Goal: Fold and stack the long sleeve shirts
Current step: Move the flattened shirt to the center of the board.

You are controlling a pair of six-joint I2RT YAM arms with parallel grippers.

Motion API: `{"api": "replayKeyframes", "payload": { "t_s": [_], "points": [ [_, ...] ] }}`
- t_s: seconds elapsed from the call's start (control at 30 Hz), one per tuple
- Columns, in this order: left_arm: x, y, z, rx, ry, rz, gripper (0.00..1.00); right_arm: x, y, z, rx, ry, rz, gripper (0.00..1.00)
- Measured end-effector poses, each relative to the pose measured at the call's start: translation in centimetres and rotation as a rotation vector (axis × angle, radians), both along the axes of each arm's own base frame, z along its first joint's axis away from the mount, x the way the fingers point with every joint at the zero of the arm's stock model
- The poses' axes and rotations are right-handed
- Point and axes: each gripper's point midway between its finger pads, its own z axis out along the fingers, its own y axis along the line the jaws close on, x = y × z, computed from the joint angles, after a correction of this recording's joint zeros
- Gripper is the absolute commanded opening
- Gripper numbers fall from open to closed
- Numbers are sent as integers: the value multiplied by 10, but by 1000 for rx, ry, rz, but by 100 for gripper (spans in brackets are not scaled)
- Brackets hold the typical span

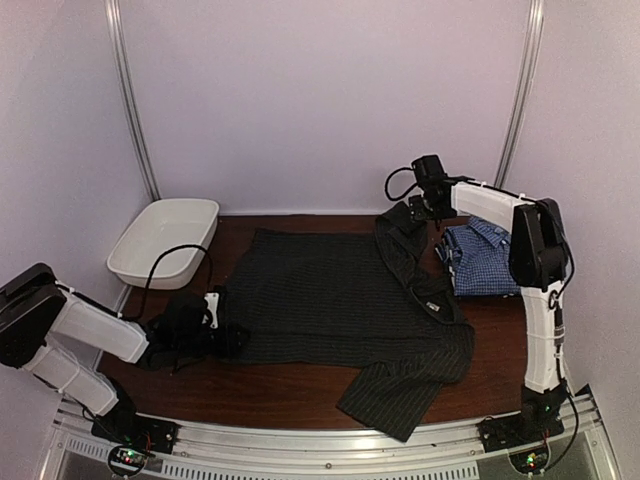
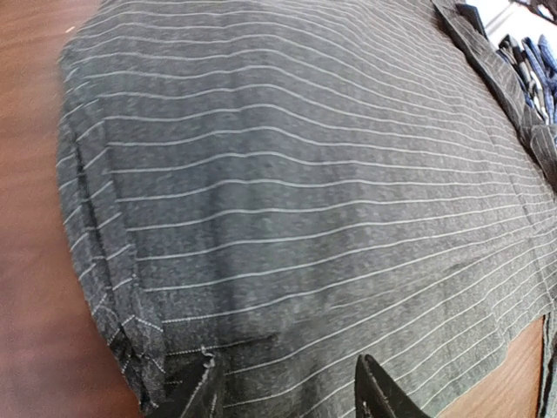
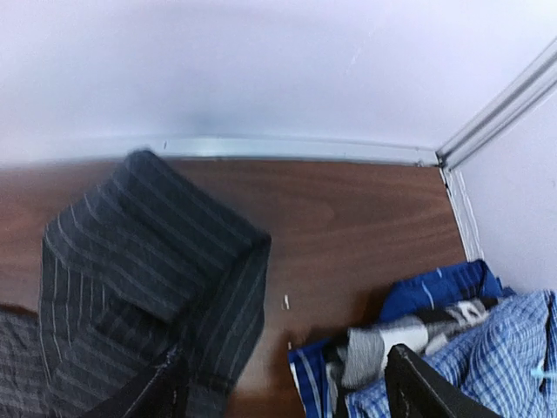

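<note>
The black pinstriped shirt [image 1: 330,295] lies spread flat in the middle of the table, one sleeve folded across its right side and another trailing toward the front edge. My left gripper [image 1: 222,325] sits low at its left hem, fingers apart with flat striped cloth [image 2: 287,218] between them. The blue-and-white check shirt [image 1: 480,258] lies folded at the right. My right gripper [image 1: 428,212] hovers at the back right, open, with bare wood between its fingers [image 3: 165,392]. A black sleeve end [image 3: 148,252] droops beside its left finger, and the check shirt [image 3: 487,357] lies by its right one.
A white rectangular tub [image 1: 150,258] stands at the back left corner. The back wall and its metal posts [image 1: 520,90] close off the far side, and the right wall runs close beside the check shirt. Bare wood [image 1: 290,385] shows along the front edge.
</note>
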Motion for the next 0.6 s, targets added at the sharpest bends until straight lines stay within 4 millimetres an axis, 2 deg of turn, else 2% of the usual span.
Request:
{"api": "replayKeyframes", "payload": {
  "t_s": [0.1, 0.2, 0.33, 0.4, 0.5, 0.6],
  "points": [
    [-8, 9, 2, -17, 18, 37, 53, -38, 8, -6, 8, 31, 39, 80],
    [-16, 20, 4, -41, 28, 80, 57, -81, 26, -11, 29, 58, 112, 80],
    [-27, 38, 8, -47, 36, 140, 68, -131, 70, -26, 52, 90, 251, 80],
    [-30, 46, 12, -29, 30, 161, 75, -148, 92, -36, 44, 112, 311, 79],
    [-29, 52, 25, -21, -10, 171, 80, -170, 123, -53, 23, 153, 397, 77],
    [-20, 50, 44, -18, -66, 170, 82, -179, 141, -62, 6, 171, 452, 74]
  ]
}}
